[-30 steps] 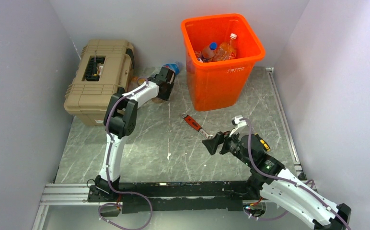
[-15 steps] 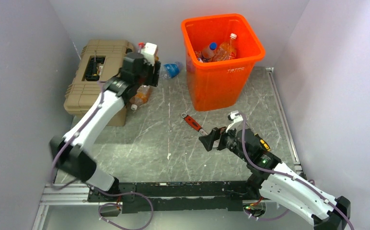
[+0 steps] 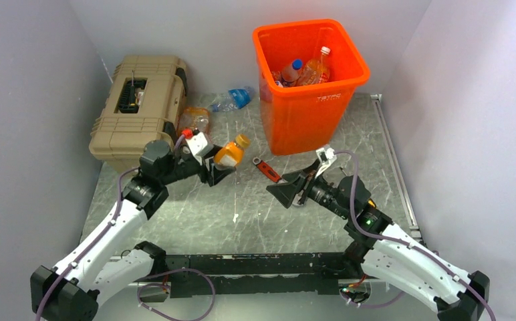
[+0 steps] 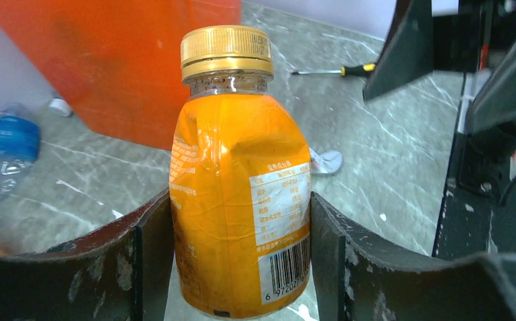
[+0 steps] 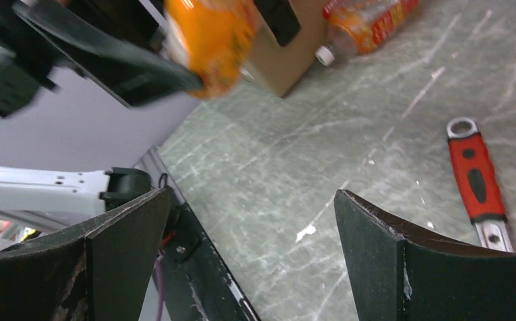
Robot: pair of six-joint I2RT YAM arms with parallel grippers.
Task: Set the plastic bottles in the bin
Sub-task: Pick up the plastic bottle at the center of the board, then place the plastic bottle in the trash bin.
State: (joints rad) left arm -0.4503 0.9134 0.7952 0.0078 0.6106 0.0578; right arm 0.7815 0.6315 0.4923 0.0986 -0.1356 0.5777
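Observation:
My left gripper [image 3: 216, 167] is shut on an orange-labelled bottle [image 3: 230, 152] with a gold cap and holds it above the floor, left of the bin; the wrist view shows the bottle [image 4: 238, 187] pinched between both fingers [image 4: 240, 261]. The tall orange bin [image 3: 309, 114] stands at the back with several bottles [image 3: 303, 70] inside. My right gripper [image 3: 287, 192] is open and empty, facing the held bottle [image 5: 208, 37]. An orange-tinted bottle [image 3: 194, 122] and a clear blue-labelled bottle [image 3: 232, 99] lie by the toolbox.
A tan toolbox [image 3: 135, 103] sits at the back left. A red-handled wrench [image 3: 267, 169] lies between the two grippers, also in the right wrist view [image 5: 476, 180]. A small screwdriver [image 4: 339, 69] lies on the floor. Walls close in on three sides.
My left arm has swung from the back by the toolbox to the middle, carrying the orange bottle. My right gripper has shifted left and forward, toward the left gripper.

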